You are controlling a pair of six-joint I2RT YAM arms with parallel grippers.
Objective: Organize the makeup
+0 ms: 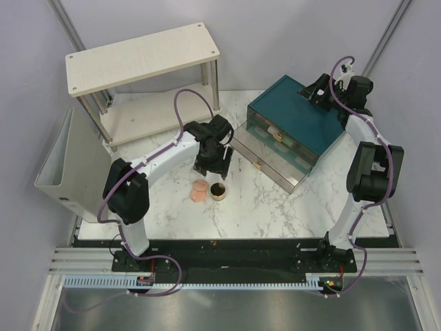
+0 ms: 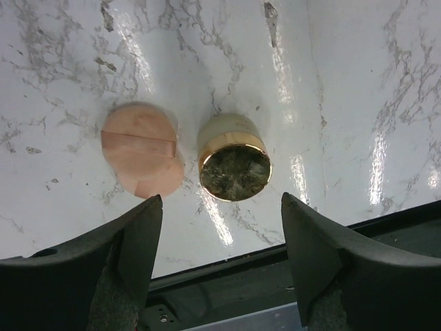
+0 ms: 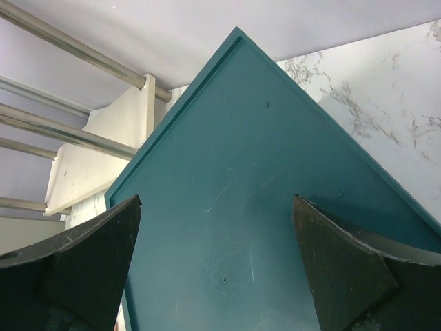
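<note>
While angled down, hovers left gripper (image 2: 220, 201) agape over gold-rimmed pot (image 2: 234, 164), beside peach sponge (image 2: 141, 157). Holds right gripper (image 3: 217, 203) spread above teal box (image 3: 241, 145). Cannot discern drawer contents (image 1: 275, 132).

The top view looks down from above and behind the arm bases, taking in the whole bench (image 1: 275, 207). The left wrist view faces down from close above it onto the sponge (image 2: 141, 148) and pot (image 2: 234, 165), which the top view shows small at mid-bench. The right wrist view sits close over the teal box (image 3: 262, 207), at the top view's right rear.
</note>
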